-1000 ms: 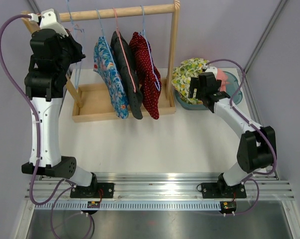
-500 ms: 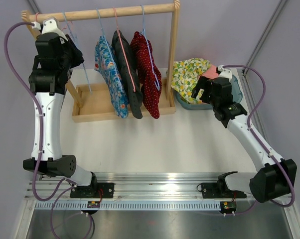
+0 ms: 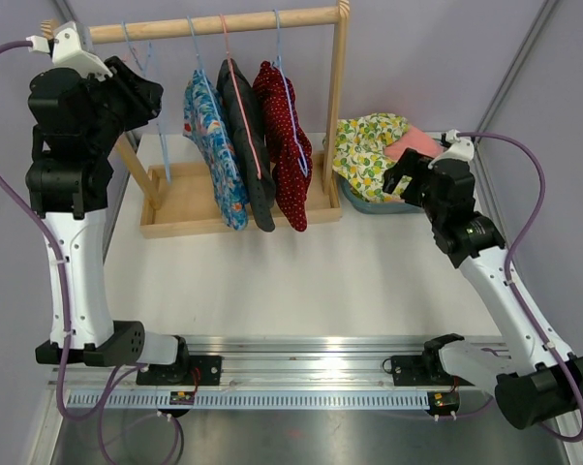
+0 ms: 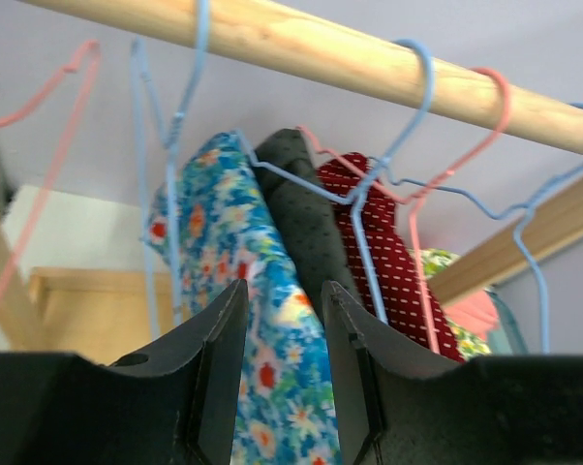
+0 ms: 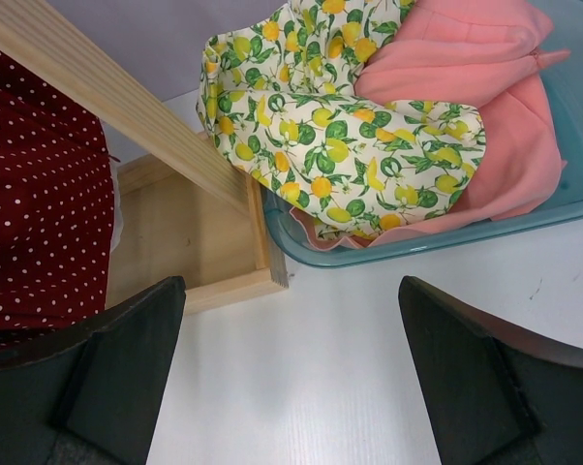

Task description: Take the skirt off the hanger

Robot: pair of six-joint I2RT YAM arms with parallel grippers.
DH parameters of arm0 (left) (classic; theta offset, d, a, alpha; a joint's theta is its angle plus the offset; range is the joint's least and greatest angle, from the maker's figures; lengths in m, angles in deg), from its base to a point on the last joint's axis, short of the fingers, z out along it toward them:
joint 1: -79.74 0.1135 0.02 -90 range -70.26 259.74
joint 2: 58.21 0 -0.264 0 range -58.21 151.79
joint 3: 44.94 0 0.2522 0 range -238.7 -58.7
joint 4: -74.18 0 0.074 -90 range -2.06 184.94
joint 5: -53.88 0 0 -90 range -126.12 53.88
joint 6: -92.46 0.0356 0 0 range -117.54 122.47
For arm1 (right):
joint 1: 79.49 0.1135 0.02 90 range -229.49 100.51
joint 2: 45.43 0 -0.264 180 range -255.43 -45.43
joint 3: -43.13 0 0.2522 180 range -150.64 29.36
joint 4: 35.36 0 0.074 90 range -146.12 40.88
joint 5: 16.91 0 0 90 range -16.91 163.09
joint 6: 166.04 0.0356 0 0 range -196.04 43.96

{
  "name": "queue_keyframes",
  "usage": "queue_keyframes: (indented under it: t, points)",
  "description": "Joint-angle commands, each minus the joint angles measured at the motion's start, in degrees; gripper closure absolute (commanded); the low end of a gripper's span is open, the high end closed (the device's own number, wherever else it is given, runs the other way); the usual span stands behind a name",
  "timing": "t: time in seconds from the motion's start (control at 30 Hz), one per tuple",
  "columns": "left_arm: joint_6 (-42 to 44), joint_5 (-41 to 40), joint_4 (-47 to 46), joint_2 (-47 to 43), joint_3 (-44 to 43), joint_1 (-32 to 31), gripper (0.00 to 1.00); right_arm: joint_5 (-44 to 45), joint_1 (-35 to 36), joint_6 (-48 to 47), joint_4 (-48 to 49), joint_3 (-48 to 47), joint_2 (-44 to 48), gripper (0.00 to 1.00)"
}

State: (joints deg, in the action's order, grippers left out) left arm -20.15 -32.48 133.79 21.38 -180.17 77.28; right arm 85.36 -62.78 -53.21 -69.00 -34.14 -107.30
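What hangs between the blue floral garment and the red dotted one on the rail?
A black garment, hanging close against both; the top view shows it plainly.

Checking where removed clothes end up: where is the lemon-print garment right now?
In the top view, the lemon-print garment is on the table's right side. It lies in the blue bin, partly over the pink garment, just right of the wooden rack.

The left gripper (image 4: 284, 295) points about level below the rod (image 4: 311, 48), its two dark fingers (image 4: 219, 358) parted by a narrow gap with nothing between them. Beyond the gap hangs the floral skirt (image 4: 224, 232), with a black garment (image 4: 306, 208) and a red dotted garment (image 4: 393, 262) pressed close on its right. A bare blue hanger (image 4: 172, 194) and a pink hanger (image 4: 49, 87) hang on its left.
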Motion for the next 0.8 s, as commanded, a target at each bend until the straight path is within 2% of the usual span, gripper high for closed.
queue_keyframes:
  t: [0.0, 0.3, 0.57, 0.7, 0.77]
  points:
    - [-3.14, 6.56, -3.13, 2.14, -0.08, -2.1, 0.61, -1.29, -0.19, 0.55, -1.21, 0.4, 2.18, 0.01]
    - [-4.46, 3.04, -4.88, 8.03, -1.93, -8.7, 0.63, -0.58, -0.1, -1.03, -3.5, 0.84, 5.0, 0.0]
    - [-4.72, 1.2, -6.56, 11.02, -1.75, -11.34, 0.64, -0.14, -0.19, -1.91, -4.38, 1.1, 5.7, 0.01]
    - [-4.2, -1.79, -6.21, 12.08, -1.4, -12.48, 0.85, -0.14, -0.19, -2.26, -4.29, 1.45, 5.97, 0.01]
    - [-4.02, -3.19, -6.29, 11.99, -0.61, -12.57, 0.92, -0.14, -0.19, -2.35, -4.38, 1.45, 6.05, 0.01]
